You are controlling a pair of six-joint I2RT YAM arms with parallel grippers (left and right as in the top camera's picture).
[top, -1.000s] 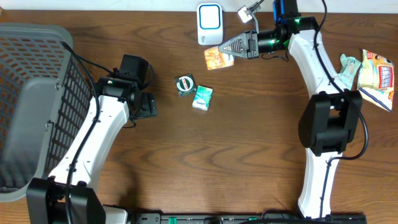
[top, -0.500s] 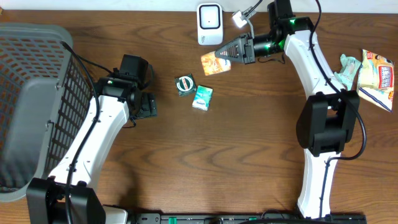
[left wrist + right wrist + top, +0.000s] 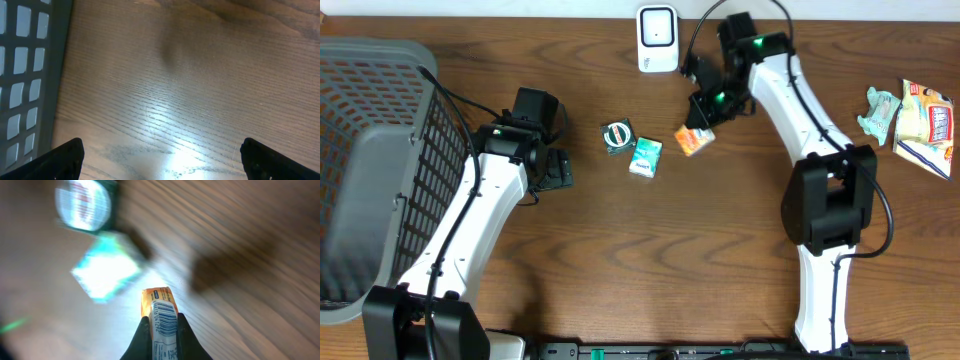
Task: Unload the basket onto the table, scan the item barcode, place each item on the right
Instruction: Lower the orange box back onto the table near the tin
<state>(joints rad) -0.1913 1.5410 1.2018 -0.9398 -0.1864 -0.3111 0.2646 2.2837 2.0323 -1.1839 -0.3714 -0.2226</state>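
My right gripper (image 3: pixel 701 124) (image 3: pixel 161 323) is shut on a small orange packet (image 3: pixel 695 141) (image 3: pixel 160 311). The packet's white label with a barcode faces the right wrist camera. It hangs low over the table, just right of a teal-and-white packet (image 3: pixel 645 157) (image 3: pixel 105 272). The white scanner (image 3: pixel 658 38) stands at the table's back edge, up and to the left of the held packet. Over bare wood at the left, my left gripper (image 3: pixel 556 170) (image 3: pixel 162 162) is open and holds nothing.
A square green packet (image 3: pixel 617 135) (image 3: pixel 86 204) lies left of the teal packet. A grey mesh basket (image 3: pixel 380 170) (image 3: pixel 25 75) fills the left side. Crumpled snack bags (image 3: pixel 918 120) lie at the far right edge.
My right arm has swung away from in front of the scanner, carrying the orange packet down and to the right, beside the teal packet. The left arm has not moved.
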